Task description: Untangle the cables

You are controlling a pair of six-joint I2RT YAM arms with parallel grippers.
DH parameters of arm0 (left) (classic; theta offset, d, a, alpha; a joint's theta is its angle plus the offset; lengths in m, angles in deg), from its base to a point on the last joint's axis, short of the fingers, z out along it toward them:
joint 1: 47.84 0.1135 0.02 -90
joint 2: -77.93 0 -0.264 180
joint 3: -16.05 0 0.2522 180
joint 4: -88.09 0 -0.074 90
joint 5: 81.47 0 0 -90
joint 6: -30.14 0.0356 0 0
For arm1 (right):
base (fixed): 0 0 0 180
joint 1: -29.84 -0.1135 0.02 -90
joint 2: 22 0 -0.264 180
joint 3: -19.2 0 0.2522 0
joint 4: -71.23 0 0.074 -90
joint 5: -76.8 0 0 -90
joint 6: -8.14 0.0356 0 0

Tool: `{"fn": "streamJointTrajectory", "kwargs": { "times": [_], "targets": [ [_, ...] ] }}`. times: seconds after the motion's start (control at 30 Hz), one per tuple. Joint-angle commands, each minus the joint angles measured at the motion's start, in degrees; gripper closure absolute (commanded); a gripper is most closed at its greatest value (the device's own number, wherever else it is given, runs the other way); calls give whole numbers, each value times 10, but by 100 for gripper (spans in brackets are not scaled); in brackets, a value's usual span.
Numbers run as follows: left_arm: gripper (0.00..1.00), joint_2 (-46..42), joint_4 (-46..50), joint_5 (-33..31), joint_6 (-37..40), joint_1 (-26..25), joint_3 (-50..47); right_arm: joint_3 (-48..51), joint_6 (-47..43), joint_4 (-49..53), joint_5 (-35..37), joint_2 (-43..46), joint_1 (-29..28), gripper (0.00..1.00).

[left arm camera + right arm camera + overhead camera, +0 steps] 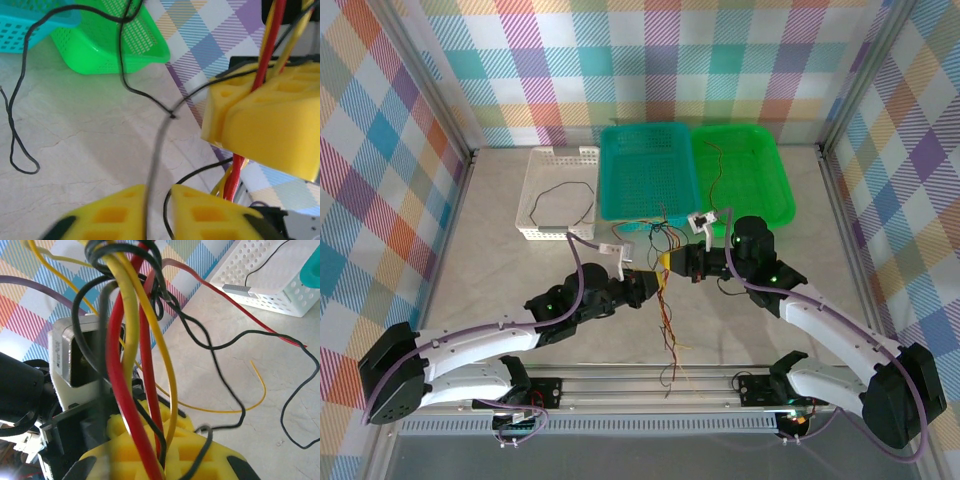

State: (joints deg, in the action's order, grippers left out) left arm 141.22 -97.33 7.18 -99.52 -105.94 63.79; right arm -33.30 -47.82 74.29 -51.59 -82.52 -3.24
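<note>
Three baskets [648, 170] line the back of a pale marbled table [490, 260] inside plaid walls [620, 60]. From above, the cables [665, 320] trail from mid-table toward the near edge; close up, the left gripper [159, 200] is closing on one black strand, and the right gripper [162, 445] clamps a red-yellow-black bundle.

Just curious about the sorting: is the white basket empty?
Not empty: one thin black wire lies looped inside the white basket.
</note>
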Motion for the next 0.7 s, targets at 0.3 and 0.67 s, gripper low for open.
{"fn": "streamJointTrajectory", "kwargs": {
  "times": [0.3,0.67],
  "targets": [
    [100,-74,94,-68,2,53,-17,-10,-42,126,156,-20,12,97],
    [100,-56,106,-74,-4,75,-26,-9,-12,109,129,-114,59,74]
  ]
}}
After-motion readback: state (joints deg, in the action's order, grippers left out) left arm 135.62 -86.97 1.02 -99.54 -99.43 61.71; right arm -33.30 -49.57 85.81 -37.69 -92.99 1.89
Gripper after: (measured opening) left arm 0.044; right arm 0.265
